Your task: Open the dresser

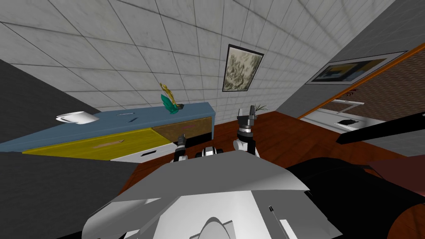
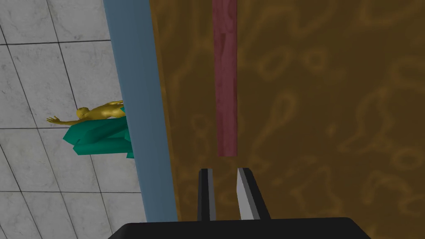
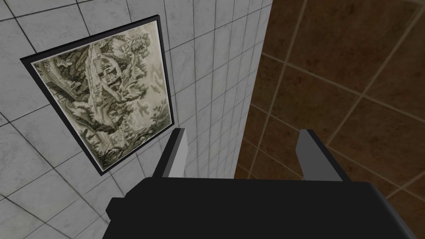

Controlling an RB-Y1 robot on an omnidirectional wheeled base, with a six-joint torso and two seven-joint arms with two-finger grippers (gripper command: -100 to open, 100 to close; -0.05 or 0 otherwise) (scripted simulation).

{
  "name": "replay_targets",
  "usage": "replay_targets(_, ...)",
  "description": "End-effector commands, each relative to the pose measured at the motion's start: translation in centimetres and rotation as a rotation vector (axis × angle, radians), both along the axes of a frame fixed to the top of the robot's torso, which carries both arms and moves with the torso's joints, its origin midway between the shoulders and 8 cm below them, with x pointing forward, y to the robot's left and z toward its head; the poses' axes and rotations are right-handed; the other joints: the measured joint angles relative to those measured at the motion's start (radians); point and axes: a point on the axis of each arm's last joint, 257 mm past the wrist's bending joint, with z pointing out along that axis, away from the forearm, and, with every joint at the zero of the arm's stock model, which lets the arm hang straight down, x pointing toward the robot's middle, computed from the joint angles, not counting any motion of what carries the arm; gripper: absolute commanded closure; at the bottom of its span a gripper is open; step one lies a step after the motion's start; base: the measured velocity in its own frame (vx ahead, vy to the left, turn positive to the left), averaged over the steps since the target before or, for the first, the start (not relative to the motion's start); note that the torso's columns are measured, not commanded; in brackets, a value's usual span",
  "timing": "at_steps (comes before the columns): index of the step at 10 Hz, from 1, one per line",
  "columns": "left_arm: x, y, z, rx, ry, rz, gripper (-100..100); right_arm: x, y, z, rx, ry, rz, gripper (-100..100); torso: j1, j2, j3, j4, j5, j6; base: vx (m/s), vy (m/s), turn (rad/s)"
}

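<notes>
Head overlooks the dresser (image 1: pixel 153 117); left wrist faces it closely.

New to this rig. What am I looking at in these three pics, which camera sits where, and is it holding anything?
It is a two-armed robot in a simulated house. The wide picture comes from a camera on its head, looking down over its own chest at a dresser with a blue top. On that top stand a white bowl and a green and gold figurine. The other two pictures come from a camera on each hand, looking along that hand's gripper. The left gripper faces the brown drawer front. Its fingers are close together with nothing between them, and their tips are just short of a reddish handle. The right gripper is raised past the dresser's right end, open and empty. Nothing is held.
</notes>
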Motion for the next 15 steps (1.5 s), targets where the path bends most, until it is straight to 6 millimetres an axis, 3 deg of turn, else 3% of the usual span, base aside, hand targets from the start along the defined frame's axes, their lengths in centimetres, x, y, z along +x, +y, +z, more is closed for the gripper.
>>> replay_targets(1,-0.1,1.4,0.2,0.052,0.009,-0.016,-100,0.0,0.0,0.0,0.000,0.000,0.000,0,-0.001,0.002,0.001,0.000,0.000,0.000,0.024,0.007,0.001)
replay_targets(6,0.7,3.4,0.6,0.100,0.033,-0.026,-100,0.0,0.0,0.0,0.000,0.000,0.000,0,-0.003,0.004,0.003,0.001,-0.001,0.000,0.074,0.011,-0.002)
replay_targets(12,1.2,0.0,0.3,-0.042,0.013,0.015,-100,0.0,0.0,0.0,0.000,0.000,0.000,0,-0.002,0.011,0.007,0.003,-0.001,0.000,0.054,0.010,-0.001)
replay_targets(15,1.4,0.3,0.7,-0.032,0.012,0.014,-100,0.0,0.0,0.0,0.000,0.000,0.000,0,0.000,0.003,0.002,0.001,0.000,0.000,0.037,0.012,-0.009)
